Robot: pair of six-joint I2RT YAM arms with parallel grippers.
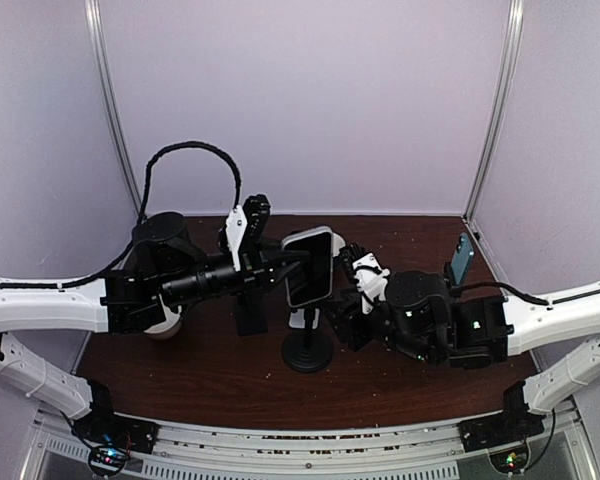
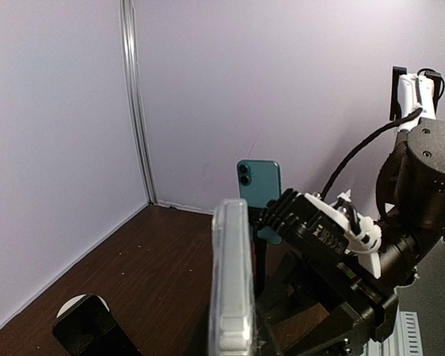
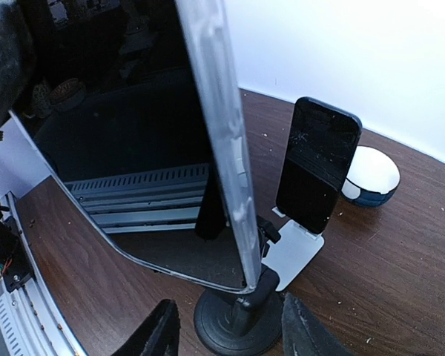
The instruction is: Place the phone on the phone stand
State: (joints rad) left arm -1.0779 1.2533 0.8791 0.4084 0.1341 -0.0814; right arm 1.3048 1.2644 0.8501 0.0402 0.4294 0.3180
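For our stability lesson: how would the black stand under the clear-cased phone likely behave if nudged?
Likely top-heavy: the phone sits high on a thin stem over a round base, so a high nudge might tip it. Pushed low, its flat base would probably slide, not roll.

Soft even light washing lilac walls (image 1: 310, 100); dark bench (image 1: 210, 385) swallowing shadows. I'm seeing phone (image 3: 119, 163) screen mirroring surroundings, its clear edge glaring and blurring up close. My right fingers (image 3: 157, 332) smearing out of focus.
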